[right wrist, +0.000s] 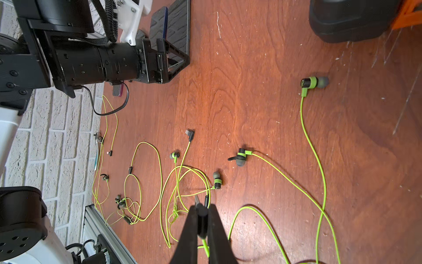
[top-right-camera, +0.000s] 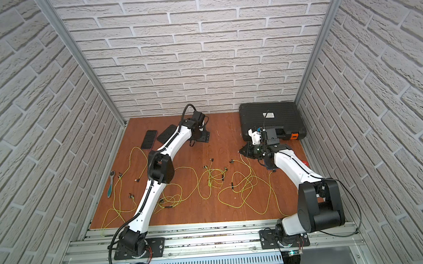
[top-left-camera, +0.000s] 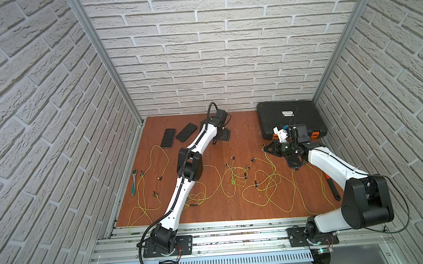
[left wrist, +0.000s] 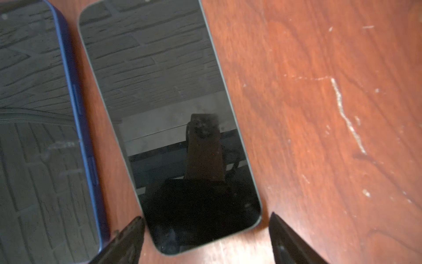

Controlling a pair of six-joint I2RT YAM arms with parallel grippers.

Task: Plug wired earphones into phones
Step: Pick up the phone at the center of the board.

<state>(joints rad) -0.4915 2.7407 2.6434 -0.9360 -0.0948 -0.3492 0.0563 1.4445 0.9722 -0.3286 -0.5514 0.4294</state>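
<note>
the left gripper (left wrist: 206,222) is seen spread wide and grasping nothing, with its fingertips (left wrist: 137,228) set either side of one end of a flat black glossy phone with a pale edge (left wrist: 169,109). a second black phone with a blue rim (left wrist: 34,137) is laid just outside one finger. if the jaws are closed askew, that neighbour may be nudged, or the smooth glass may slip free.

the right gripper (right wrist: 202,211) is clenched on the small dark plug (right wrist: 201,220) of a yellow-green earphone cord (right wrist: 206,250), well apart from the left fingers. as the plug is carried across, the cord may be snagged in the tangled loops (top-left-camera: 266,185) between the grippers, and the plug twisted in the pinch.

a teal-handled ratchet (top-left-camera: 133,182) is left well outside the left fingers. a ribbed black case with orange latches (top-left-camera: 289,121) is found close behind the right fingers.
</note>
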